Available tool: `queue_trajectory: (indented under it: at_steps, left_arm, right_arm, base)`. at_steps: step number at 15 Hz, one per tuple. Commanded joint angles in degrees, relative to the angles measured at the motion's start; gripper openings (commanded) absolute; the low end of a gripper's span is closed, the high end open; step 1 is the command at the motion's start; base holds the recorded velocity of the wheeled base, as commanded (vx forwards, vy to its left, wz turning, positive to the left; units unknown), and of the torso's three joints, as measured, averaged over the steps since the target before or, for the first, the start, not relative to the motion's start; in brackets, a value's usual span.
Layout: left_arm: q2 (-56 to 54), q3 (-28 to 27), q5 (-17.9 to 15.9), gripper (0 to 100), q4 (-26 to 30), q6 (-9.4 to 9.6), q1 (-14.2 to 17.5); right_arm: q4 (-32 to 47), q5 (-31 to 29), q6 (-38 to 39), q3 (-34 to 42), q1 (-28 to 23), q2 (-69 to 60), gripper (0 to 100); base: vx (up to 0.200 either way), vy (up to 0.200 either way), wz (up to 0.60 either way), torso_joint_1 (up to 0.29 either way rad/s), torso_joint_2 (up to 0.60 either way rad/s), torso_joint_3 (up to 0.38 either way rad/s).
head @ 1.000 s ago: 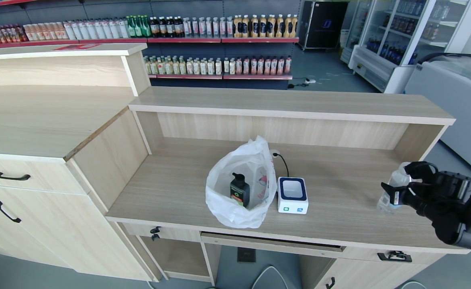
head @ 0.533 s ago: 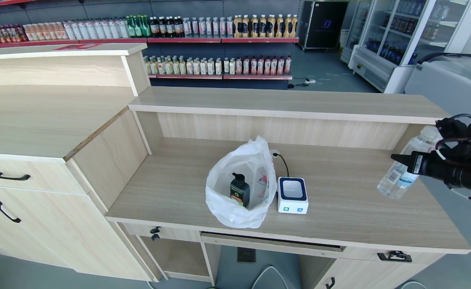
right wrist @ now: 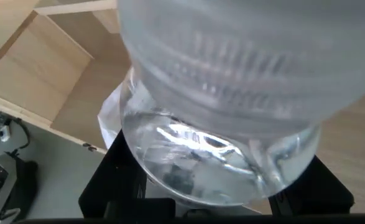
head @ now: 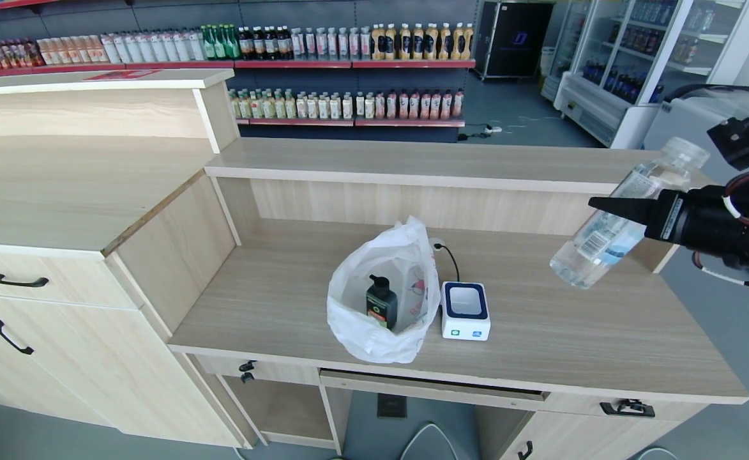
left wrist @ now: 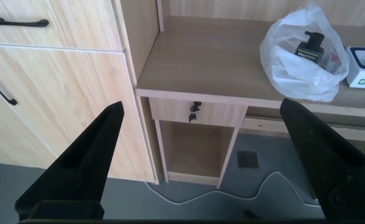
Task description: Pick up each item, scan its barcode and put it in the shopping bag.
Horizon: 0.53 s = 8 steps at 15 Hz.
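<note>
One water bottle [head: 592, 248], clamped in right gripper [head: 607, 211]

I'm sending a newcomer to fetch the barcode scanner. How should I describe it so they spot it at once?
On the lower wooden counter, look just to the robot's right of the white shopping bag. The scanner is the small white box there, with a dark blue frame round its top window and a black cable running back from it.
</note>
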Motion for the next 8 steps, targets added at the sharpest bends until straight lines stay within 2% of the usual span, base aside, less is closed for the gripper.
queue_trajectory:
  at_steps: [1, 3, 8]
  left_arm:
    - [0.0, 0.0, 0.0, 100, 0.0, 0.0, 0.0]
    - [0.0, 0.0, 0.0, 100, 0.0, 0.0, 0.0]
    - [0.0, 0.0, 0.0, 100, 0.0, 0.0, 0.0]
  right_arm:
    - [3.0, 0.3, 2.4, 0.0, 5.9, -4.7, 0]
    - [7.2, 2.6, 6.1, -0.3, 9.3, -7.4, 0]
    - [15.8, 10.3, 6.5, 0.2, 15.9, -15.3, 0]
  base:
    - [0.0, 0.0, 0.0, 0.0, 0.0, 0.0]
    - [0.0, 0.0, 0.0, 0.0, 0.0, 0.0]
    - [0.0, 0.0, 0.0, 0.0, 0.0, 0.0]
